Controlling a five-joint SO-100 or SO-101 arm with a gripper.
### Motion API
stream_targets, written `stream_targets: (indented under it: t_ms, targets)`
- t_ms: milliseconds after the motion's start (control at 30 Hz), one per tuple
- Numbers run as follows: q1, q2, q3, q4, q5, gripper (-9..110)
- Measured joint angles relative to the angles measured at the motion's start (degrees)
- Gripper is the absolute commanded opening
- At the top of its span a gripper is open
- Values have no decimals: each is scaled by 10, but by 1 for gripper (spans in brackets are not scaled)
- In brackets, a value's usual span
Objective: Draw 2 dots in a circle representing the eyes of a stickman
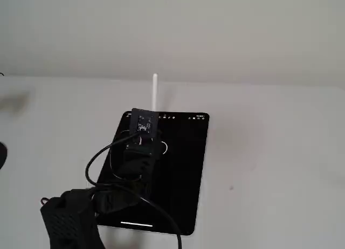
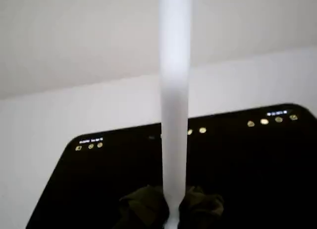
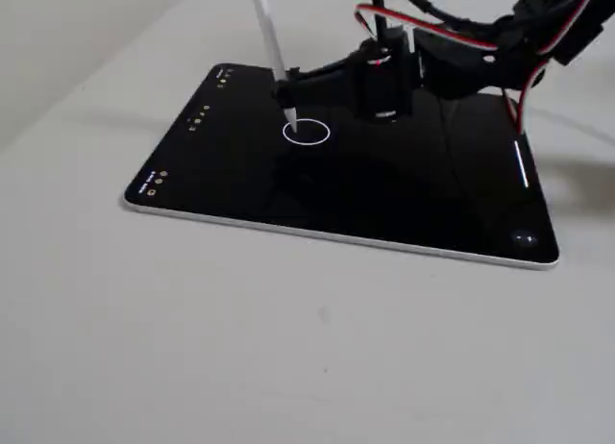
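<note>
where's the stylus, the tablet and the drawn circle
stylus (image 3: 272, 55), a fixed view, on its white shaft above the tip
tablet (image 3: 404, 199), same fixed view, on bare black screen
circle (image 3: 321, 138), same fixed view, on its white outline at the right

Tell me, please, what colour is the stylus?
White; the stylus shows best in a fixed view.

The light is soft and even, a bit dim and gray. Both fixed views look a little fuzzy. In a fixed view the table has only faint shadows, with a smudgy dark patch at 9 o'clock. The wrist view is the blurriest: the white stylus is a soft glowing bar. The tablet screen is dark with little glare.
</note>
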Motion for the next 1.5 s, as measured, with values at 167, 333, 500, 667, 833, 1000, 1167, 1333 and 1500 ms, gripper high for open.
stream_targets:
  t_ms: [167, 333, 500, 667, 833, 1000, 1167, 1333, 1500]
  targets:
    - [6, 0, 0, 0, -5, 0]
    - [8, 0, 0, 0, -10, 0]
    - [9, 0, 0, 0, -10, 0]
    - [9, 0, 0, 0, -10, 0]
    - [9, -4, 0, 0, -10, 0]
    - [9, -14, 0, 0, -12, 0]
    - [9, -16, 0, -1, -15, 0]
    - [9, -16, 0, -1, -15, 0]
    - [9, -16, 0, -1, -14, 0]
